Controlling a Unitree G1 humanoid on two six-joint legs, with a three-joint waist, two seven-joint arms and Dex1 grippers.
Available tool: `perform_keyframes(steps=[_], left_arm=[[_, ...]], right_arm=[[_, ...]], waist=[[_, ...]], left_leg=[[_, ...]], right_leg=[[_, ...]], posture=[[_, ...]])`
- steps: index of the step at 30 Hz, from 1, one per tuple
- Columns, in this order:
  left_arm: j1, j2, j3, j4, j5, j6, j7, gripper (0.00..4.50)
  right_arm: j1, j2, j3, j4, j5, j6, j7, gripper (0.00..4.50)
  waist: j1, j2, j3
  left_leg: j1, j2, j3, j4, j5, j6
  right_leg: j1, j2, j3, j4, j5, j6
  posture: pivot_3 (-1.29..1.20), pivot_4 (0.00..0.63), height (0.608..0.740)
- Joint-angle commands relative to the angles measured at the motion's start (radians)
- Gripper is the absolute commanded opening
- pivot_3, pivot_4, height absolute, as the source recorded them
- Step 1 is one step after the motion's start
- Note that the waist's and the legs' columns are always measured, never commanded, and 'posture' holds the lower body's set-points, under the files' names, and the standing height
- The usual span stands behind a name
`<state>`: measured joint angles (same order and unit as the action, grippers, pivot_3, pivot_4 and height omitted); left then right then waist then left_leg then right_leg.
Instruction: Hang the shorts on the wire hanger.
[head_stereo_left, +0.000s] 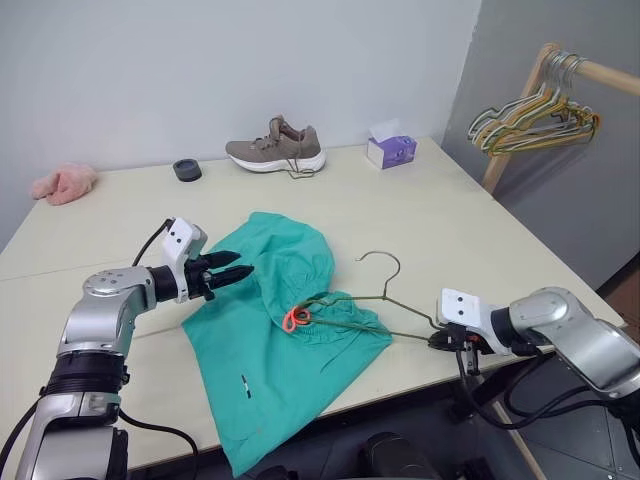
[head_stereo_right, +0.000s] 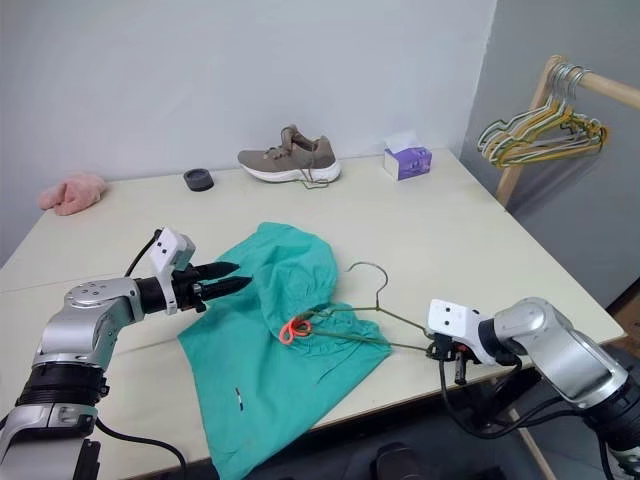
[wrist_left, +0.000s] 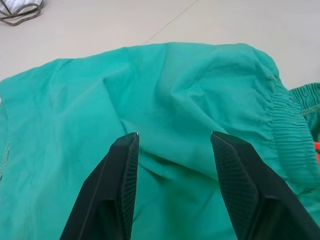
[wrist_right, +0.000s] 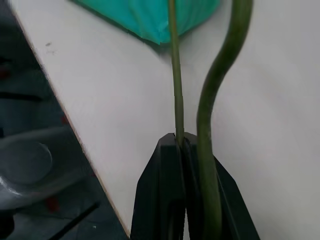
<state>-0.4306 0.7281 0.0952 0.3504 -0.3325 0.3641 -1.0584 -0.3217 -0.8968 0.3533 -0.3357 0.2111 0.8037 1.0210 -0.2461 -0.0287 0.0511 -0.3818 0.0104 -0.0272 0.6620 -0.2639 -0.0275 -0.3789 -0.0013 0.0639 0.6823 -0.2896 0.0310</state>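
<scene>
The shorts (head_stereo_left: 285, 335) lie spread on the table (head_stereo_left: 420, 215), in the lower middle of the frame, with the gathered waistband bunched toward the centre and one leg reaching down to the near table edge. A small orange drawstring (head_stereo_left: 297, 319) shows at the waistband. The wire hanger (head_stereo_left: 372, 302) lies just right of centre; its left end goes into the waistband folds, its hook curls upward, and its right corner reaches toward the lower right of the frame.

There the right gripper (head_stereo_left: 441, 340) is closed tight on that corner of the wire; the right wrist view shows the thin wire pinched between the two black fingers. At the left of the frame the left gripper (head_stereo_left: 236, 272) has its fingers (wrist_left: 125, 170) parted and holds nothing; it points at the upper fold of the shorts, very near the fabric, and I cannot tell if it touches.

The step in hand seems to be threading the hanger into the shorts. The next move probably needs the left gripper to pinch the waistband and hold it, while the right one pushes the wire further through.

Further away, in the upper part of the frame, are a shoe (head_stereo_left: 277, 148), a tissue box (head_stereo_left: 391, 150), a pink cloth (head_stereo_left: 64, 184) and coloured hangers (head_stereo_left: 535, 122) on a wooden rack.
</scene>
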Motion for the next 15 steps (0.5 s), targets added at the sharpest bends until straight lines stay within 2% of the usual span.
perform_keyframes(steps=[1, 11, 15], left_arm=[[-0.012, 0.01, 0.017, -0.03, -0.002, -0.017, 0.0, 2.4], [-0.007, 0.009, 0.007, -0.036, 0.006, -0.022, -0.006, 2.4], [-0.007, 0.009, 0.005, -0.036, 0.009, -0.028, -0.005, 2.4]], right_arm=[[-0.024, 0.046, -0.092, 0.022, 0.081, 0.165, -0.036, 0.0], [-0.071, 0.227, -0.213, -0.013, 0.299, 0.624, -0.136, 0.0], [-0.044, 0.159, -0.173, -0.083, 0.361, 0.662, -0.11, 0.0]], waist=[[0.0, 0.0, 0.0], [0.0, 0.0, 0.0], [0.002, 0.0, 0.0]], left_leg=[[0.0, 0.0, 0.0, 0.0, 0.0, 0.0], [0.0, 0.0, -0.001, 0.0, 0.0, 0.0], [0.0, -0.001, -0.001, 0.0, 0.0, 0.0]], right_leg=[[0.0, 0.0, 0.0, 0.0, 0.001, -0.001], [0.0, 0.0, -0.001, 0.0, 0.002, -0.004], [0.0, 0.0, -0.001, 0.0, 0.002, -0.004]], posture=[[-0.24, 0.0, 0.74], [-0.23, 0.0, 0.74], [-0.22, 0.0, 0.74]])
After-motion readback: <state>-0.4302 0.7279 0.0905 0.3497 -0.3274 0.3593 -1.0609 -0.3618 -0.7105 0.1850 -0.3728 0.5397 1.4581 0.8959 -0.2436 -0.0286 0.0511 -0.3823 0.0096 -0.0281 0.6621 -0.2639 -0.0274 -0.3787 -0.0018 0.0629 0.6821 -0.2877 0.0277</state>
